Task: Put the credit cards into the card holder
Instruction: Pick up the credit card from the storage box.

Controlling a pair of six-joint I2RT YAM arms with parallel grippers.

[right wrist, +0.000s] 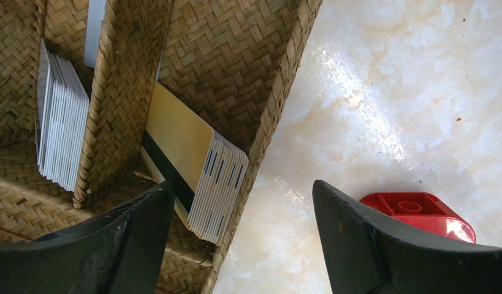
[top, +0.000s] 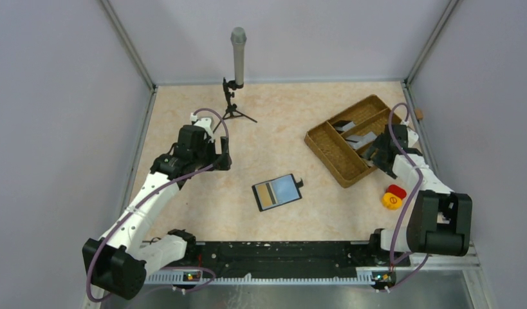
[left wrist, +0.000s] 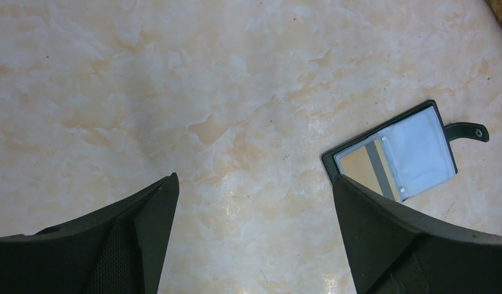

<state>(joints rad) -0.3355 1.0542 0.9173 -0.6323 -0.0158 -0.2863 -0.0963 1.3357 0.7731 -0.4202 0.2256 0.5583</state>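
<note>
**A:** Where are the credit cards?

**B:** On edge in the brown woven tray, out at two o'clock on the bench. One pack leans on the tray's outer wall, gold face and black stripe showing. A paler pack sits one compartment over, toward nine o'clock in the wrist view.

**A:** And the right jaws?

**B:** Wide apart, nothing in them, straddling that outer wall. One finger is over the tray and the other over bare bench, near a red plastic piece.

**A:** Easy pick?

**B:** Fiddly, I'd say. The cards look light, stiff and slick, and they're packed face to face, so two could come up together. I'd pinch the outermost one across its faces at the raised top edge. There's no room to get under it.

**A:** The card holder?

**B:** Lying open near the middle, clasp tab pointing to three o'clock. The left jaws hang at ten o'clock from it, also spread and empty. It looks soft and light, so it could skate when a card is pushed into a sleeve. Its tan panel has a grey stripe; card or lining, I can't tell.
</note>
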